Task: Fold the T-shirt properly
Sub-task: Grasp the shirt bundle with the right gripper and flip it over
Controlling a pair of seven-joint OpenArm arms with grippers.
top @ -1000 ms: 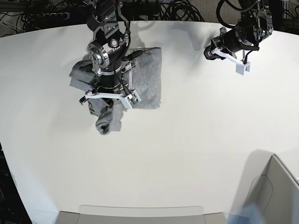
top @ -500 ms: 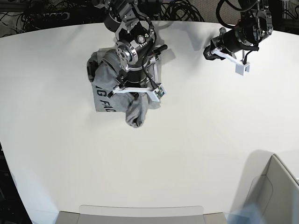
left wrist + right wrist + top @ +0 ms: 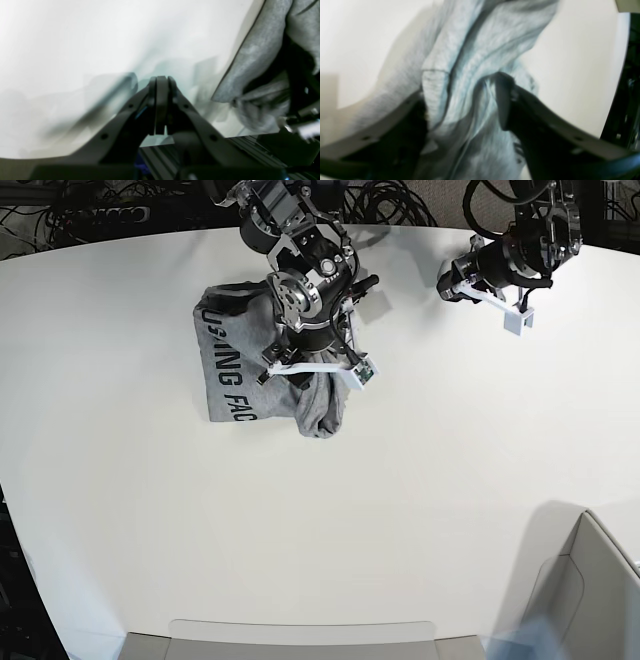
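Note:
The heather-grey T-shirt (image 3: 235, 355) lies bunched at the back middle of the white table (image 3: 420, 480), with black block lettering showing along its left part. My right gripper (image 3: 316, 383) is over its right side, opening around a gathered fold of the T-shirt (image 3: 470, 62); the fabric fills the space between the fingers (image 3: 503, 100) and hangs down in a lump. My left gripper (image 3: 487, 292) is at the back right, above the bare table and apart from the shirt. In the left wrist view the left gripper (image 3: 161, 105) is shut and empty, and the shirt's edge (image 3: 257, 57) shows at the right.
A grey box (image 3: 590, 590) stands at the front right corner. A flat grey tray edge (image 3: 300, 635) lies along the front. Dark cables (image 3: 400, 205) run behind the table's back edge.
My right gripper has carried the held fabric to the right and a little back. The shirt's lettered side has come into view on the left. The left arm has barely moved.

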